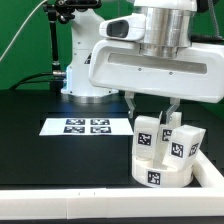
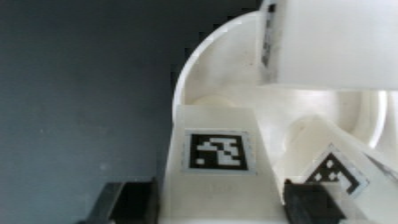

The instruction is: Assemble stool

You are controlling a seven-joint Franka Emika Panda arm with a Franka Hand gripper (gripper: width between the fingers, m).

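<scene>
The white round stool seat (image 1: 168, 176) lies at the exterior view's lower right, with a tag on its side. Three white tagged legs stand on it: one on the left (image 1: 147, 137), one behind (image 1: 169, 126), one leaning over on the right (image 1: 183, 146). My gripper (image 1: 152, 108) hangs straight above them, its fingers down either side of the left leg's top. In the wrist view that leg (image 2: 219, 150) fills the gap between my dark fingers (image 2: 128, 203) and both pads lie against it. The seat rim (image 2: 214, 60) curves behind, and another leg (image 2: 331, 40) stands beyond it.
The marker board (image 1: 86, 126) lies flat on the black table to the left of the seat. White border rails run along the front (image 1: 90, 205) and the right (image 1: 208, 172) of the seat. The robot's base (image 1: 80, 70) stands behind.
</scene>
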